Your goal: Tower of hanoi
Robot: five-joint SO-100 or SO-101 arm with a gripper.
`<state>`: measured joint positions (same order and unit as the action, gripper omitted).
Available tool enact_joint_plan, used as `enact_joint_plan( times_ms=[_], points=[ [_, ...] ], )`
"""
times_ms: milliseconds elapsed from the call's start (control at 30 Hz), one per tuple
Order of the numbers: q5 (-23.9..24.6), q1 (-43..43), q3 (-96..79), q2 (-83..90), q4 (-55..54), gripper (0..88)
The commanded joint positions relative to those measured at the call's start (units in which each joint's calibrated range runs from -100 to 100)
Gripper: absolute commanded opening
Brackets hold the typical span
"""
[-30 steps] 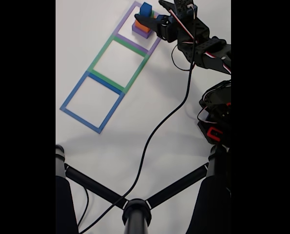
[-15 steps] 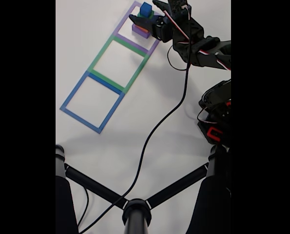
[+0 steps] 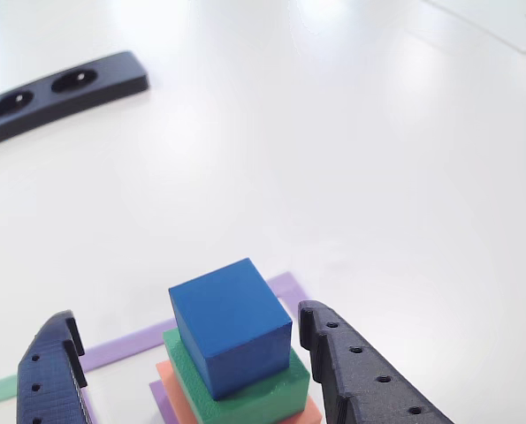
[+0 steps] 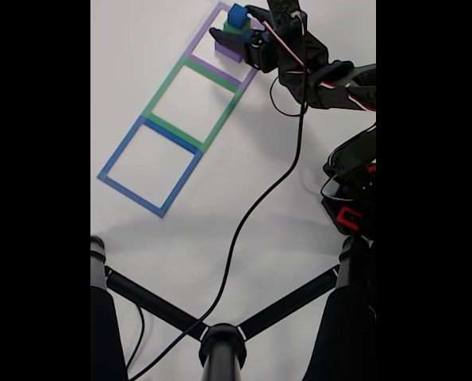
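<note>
hand (image 3: 187, 362): open, fingers flanking blue cube (image 3: 231, 325) at 9 and 3 o'clock, not touching | tower of hanoi (image 4: 232, 36): stacked blue on green on orange on purple, inside purple square outline (image 4: 226, 48) | desk (image 3: 351, 159): white

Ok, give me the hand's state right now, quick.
Hand: open, holding nothing; its fingers stand either side of the dark blue cube on top of the stack, not yet closed on it.

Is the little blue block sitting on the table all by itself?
No, the blue block sits on top of the green block, which tops the stack.
</note>
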<state>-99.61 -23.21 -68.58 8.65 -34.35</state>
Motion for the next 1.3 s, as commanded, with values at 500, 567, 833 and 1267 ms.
enact_joint_plan(
  times_ms=[500,567,833,1267],
  points=[
    [-0.4,0.8,2.3,0.5,-1.9,8.8],
    [-0.4,0.9,2.3,0.5,-1.9,7.3],
    [-0.4,1.3,2.6,0.6,-1.9,3.8],
    [-0.4,2.9,10.0,16.6,23.8,4.0]
  ],
)
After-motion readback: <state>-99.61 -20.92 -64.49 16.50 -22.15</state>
